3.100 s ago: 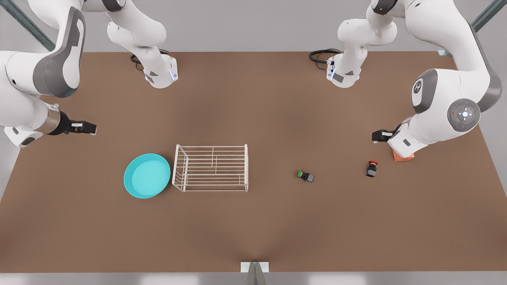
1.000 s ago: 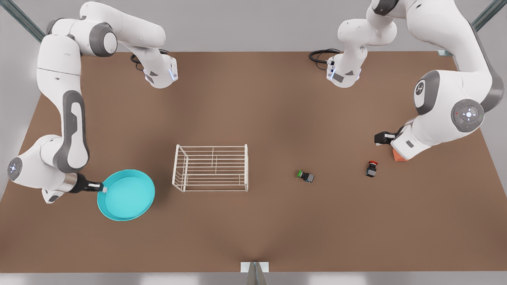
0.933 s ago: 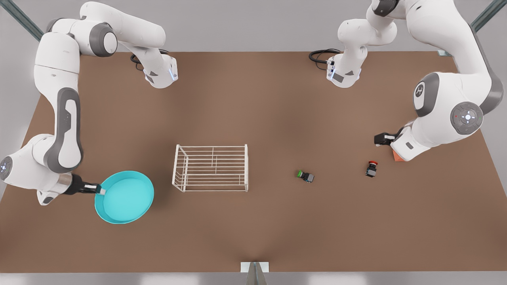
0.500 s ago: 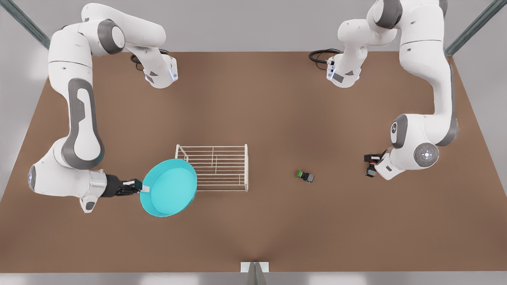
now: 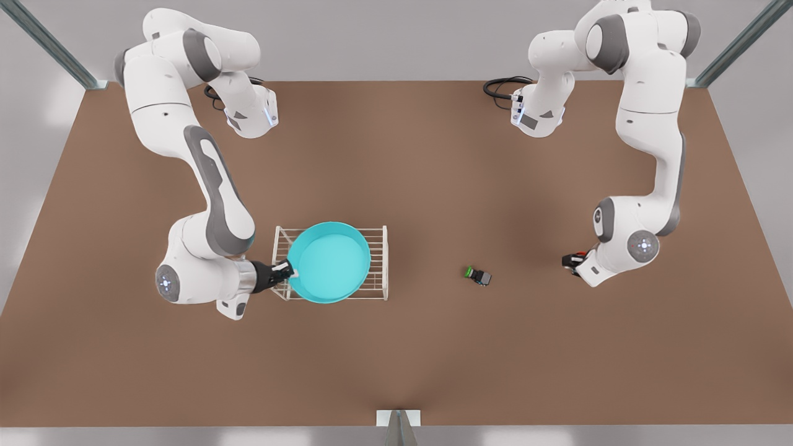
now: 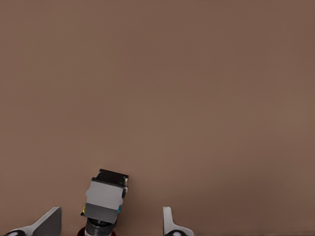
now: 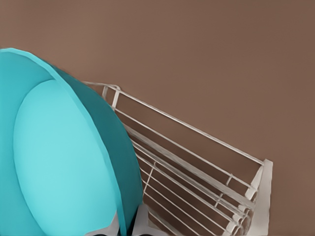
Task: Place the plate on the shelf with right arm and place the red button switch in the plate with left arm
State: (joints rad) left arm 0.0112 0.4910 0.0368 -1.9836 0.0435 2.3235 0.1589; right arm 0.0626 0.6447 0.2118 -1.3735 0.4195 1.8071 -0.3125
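In the front view, we see the turquoise plate (image 5: 329, 262) over the top of the white wire shelf (image 5: 379, 266), near the middle of the frame. The right gripper (image 5: 286, 271) is clamped on the plate's rim at the front view's left. We think step 1 is almost done, but the plate is not let go yet, and we cannot tell if it rests on the bars. That arm reaches down from the upper left and bends low beside the shelf. At the front view's right, the left gripper (image 5: 571, 260) is down by the red button switch (image 5: 580, 253). The green-capped switch (image 5: 478, 275) lies well apart, between the shelf and that arm.

In the left wrist view, the red button switch (image 6: 105, 203) sits between the 2 fingertips (image 6: 171, 222) at the bottom. They are apart and not touching it. So step 2 is not begun: we must grab it and carry it to the plate.

In the right wrist view, the plate (image 7: 54, 162) looks tilted over the shelf (image 7: 197, 177) bars.
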